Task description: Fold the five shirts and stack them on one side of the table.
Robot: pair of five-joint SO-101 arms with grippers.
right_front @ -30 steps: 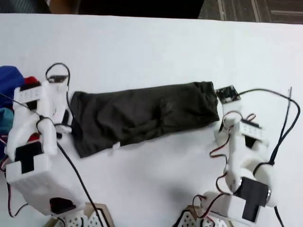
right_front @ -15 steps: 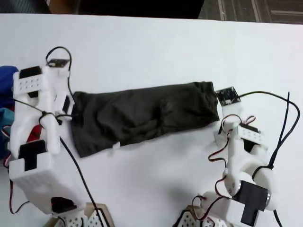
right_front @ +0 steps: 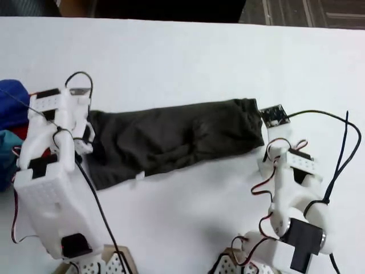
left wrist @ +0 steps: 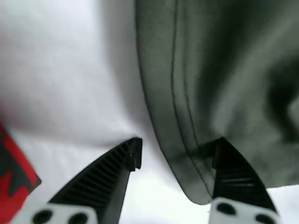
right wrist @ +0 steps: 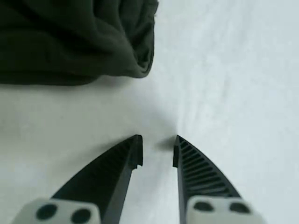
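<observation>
White table [right_front: 188,51]: dark shirt [right_front: 171,140], long axis left-right. Left gripper [left wrist: 177,145] spread wide, straddling shirt's left hem; right gripper [right wrist: 158,148] narrowly parted, empty, near right end.

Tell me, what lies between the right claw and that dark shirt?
Just bare white table. In the right wrist view, the right gripper sits apart from the dark shirt, with nothing lying on the stretch between them.

Coloured shirts [right_front: 11,105] — cut off at high view's edge.
</observation>
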